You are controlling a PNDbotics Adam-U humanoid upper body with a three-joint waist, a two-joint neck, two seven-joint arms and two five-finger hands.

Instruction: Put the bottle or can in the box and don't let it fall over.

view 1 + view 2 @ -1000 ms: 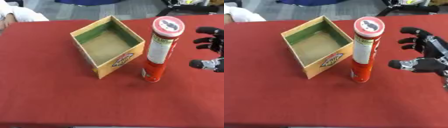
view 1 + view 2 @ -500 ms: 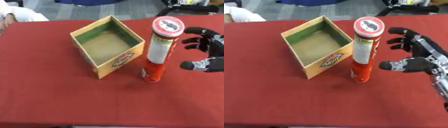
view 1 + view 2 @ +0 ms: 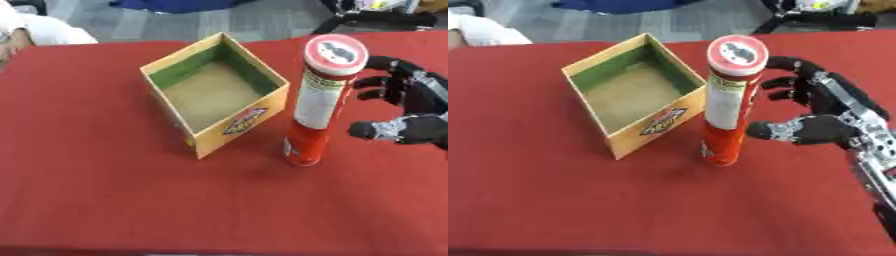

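Our right hand (image 3: 820, 117), fingers spread open, sits just beside the upright red can (image 3: 317, 105); the box (image 3: 214, 92) stands alongside.

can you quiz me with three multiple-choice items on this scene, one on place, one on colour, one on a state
1. Where does the tall red cylindrical can stand?
A. inside the box
B. on the red cloth, right of the box
C. left of the box

2. What colour lines the open cardboard box inside its walls?
A. green
B. blue
C. white

3. How is the black right hand?
A. curled round the can
B. flat on the cloth
C. open beside the can, not touching it

Answers: 1 B, its base rests on cloth by the box's right corner. 2 A, green shows on the inner walls. 3 C, a gap separates fingers and can.
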